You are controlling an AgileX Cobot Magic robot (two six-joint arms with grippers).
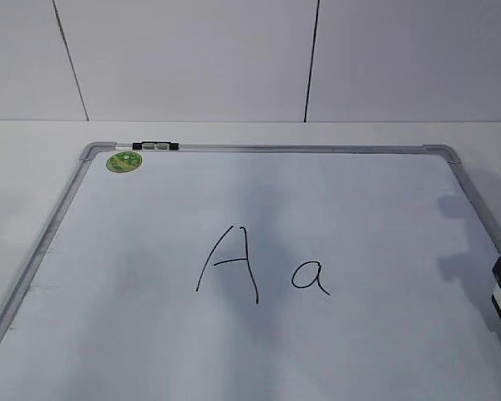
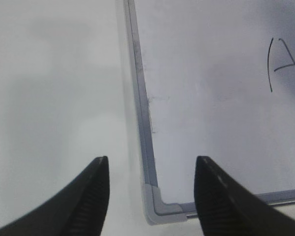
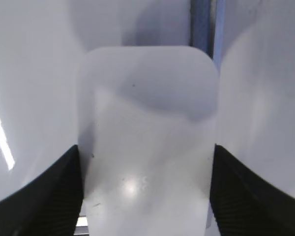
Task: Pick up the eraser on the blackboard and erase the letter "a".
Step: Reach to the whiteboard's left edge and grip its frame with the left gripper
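White counter (image 1: 17,142) and a pale tiled wall with two dark seams frame the scene.

Nearest, on the right wrist camera, the right claw (image 3: 145,196) straddles the eraser (image 3: 147,137): its two black ribbed fingers (image 3: 44,196) sit against the long sides of the white rounded block. The fit looks snug, so it appears closed on the eraser, though I cannot tell how firmly. A strip of the silver-blue frame runs just past the eraser's far end. In the exterior view only a dark sliver of this arm shows at the right edge, beside the board's right rail.

The left claw (image 2: 152,196) hangs wide apart and holds nothing. Between its black fingers lies a rounded corner piece of the whiteboard (image 2: 211,59), with bare counter to one side and writing surface to the other.

Further out, the whiteboard lies flat on the counter. Near its middle stands a tall capital "A" (image 1: 230,263), and just to the right, apart from it, the letter "a" (image 1: 311,276), whole and unsmeared. At the far left corner sits a green round sticker (image 1: 124,161), with a small black-and-white clip (image 1: 155,146) on the far rail beside it.
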